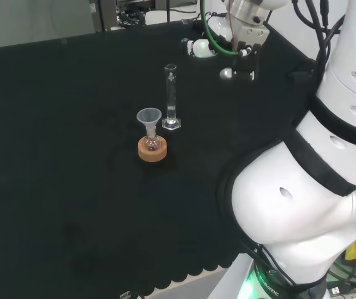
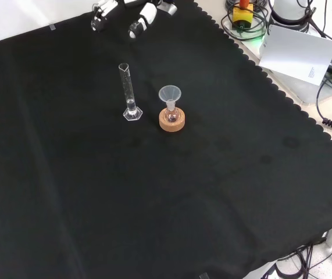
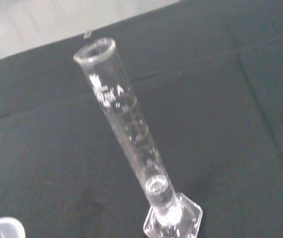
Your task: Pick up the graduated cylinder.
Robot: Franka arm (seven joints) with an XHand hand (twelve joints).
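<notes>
A clear glass graduated cylinder [image 1: 171, 93] stands upright on its hexagonal foot on the black cloth, also seen in the front view [image 2: 129, 93] and close up in the wrist view [image 3: 131, 134]. The hand [image 1: 227, 50] hovers above the cloth to the cylinder's right and a little farther off in the head view. In the front view the hand [image 2: 136, 17] sits at the top edge, beyond the cylinder. Its fingers are relaxed and spread, holding nothing and well apart from the glass.
A small round flask with a clear funnel [image 1: 149, 118] in its neck rests on a cork ring [image 1: 152, 151] just beside the cylinder, also in the front view [image 2: 171, 121]. The cloth's scalloped edge [image 2: 282, 93] borders a white sheet [image 2: 299, 52] and cables.
</notes>
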